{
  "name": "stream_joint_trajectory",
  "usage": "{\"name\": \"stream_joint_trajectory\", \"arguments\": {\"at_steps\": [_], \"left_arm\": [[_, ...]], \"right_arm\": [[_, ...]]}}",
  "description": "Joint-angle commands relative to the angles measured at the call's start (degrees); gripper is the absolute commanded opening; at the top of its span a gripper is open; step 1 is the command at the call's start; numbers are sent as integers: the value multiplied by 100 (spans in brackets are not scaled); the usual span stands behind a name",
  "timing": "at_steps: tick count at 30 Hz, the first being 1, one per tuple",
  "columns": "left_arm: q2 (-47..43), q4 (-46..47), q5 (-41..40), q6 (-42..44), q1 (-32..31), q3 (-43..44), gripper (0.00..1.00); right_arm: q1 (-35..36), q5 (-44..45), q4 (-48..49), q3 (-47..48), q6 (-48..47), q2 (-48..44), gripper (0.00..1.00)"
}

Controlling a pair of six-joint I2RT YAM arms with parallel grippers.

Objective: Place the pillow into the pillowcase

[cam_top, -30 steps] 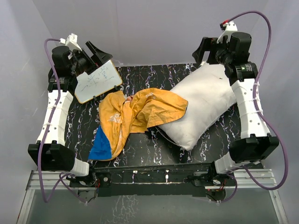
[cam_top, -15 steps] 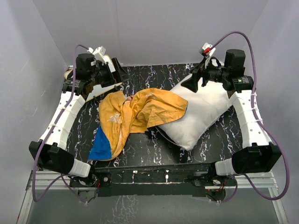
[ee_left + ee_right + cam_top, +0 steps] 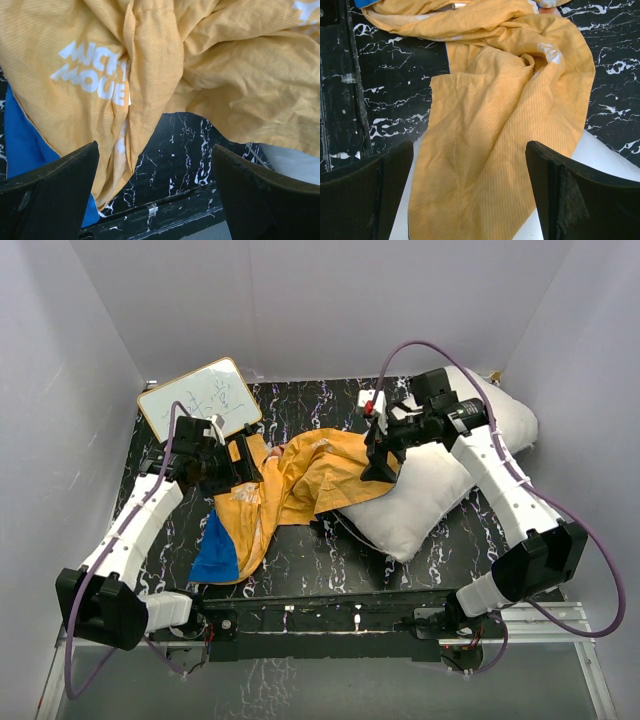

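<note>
left jaws apart | right jaws apart | pillowcase (image 3: 300,480) crumpled, corner overlapping pillow (image 3: 420,505) | whiteboard (image 3: 200,400) far-left corner

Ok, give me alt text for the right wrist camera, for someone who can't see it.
An orange-yellow pillowcase lies rumpled across a black marbled table, its lower end draped over the white pillow. The right gripper hangs open above the cloth, a dark finger at each lower corner, holding nothing.
</note>
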Motion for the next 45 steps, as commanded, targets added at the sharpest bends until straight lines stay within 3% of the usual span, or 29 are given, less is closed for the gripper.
{"name": "stream_joint_trajectory", "arguments": {"at_steps": [1, 9, 14, 17, 19, 22, 23, 24, 25, 26, 28, 37, 45], "left_arm": [[-58, -710, -307, -176, -43, -22, 92], [854, -95, -529, 24, -186, -367, 80], [1612, 332, -206, 145, -197, -252, 71], [1900, 285, -347, 278, -195, -140, 62], [1958, 356, -384, 330, -195, -223, 51], [1973, 462, -322, 342, -198, -341, 22], [1968, 435, -322, 349, -198, -322, 13], [1936, 364, -375, 384, -199, -256, 7], [1870, 251, -477, 438, -193, -158, 2], [1725, 102, -640, 496, -193, -13, 0], [1449, -211, -1083, 697, -195, 340, 0], [708, -1512, -3128, 1443, -181, 1983, 0], [93, -1997, -4438, 1563, -180, 3197, 0]], "right_arm": [[265, 683, 369, 302, 131, 93, 99], [438, 1479, 1210, 417, 729, 335, 99], [547, 1711, 1393, 398, 1191, 591, 95], [763, 1981, 1422, 251, 1341, 687, 90], [834, 2118, 1478, 183, 1435, 736, 85], [846, 2225, 1459, 291, 1486, 829, 70], [853, 2240, 1426, 385, 1482, 865, 60], [853, 2251, 1398, 494, 1468, 913, 40], [853, 2267, 1382, 652, 1457, 955, 26], [854, 2279, 1380, 796, 1448, 976, 16], [853, 2318, 1435, 1106, 1441, 1029, 8], [677, 2019, 2297, 2779, 1818, 1246, 8], [527, 2049, 3921, 3222, 2219, 1340, 8]]}}
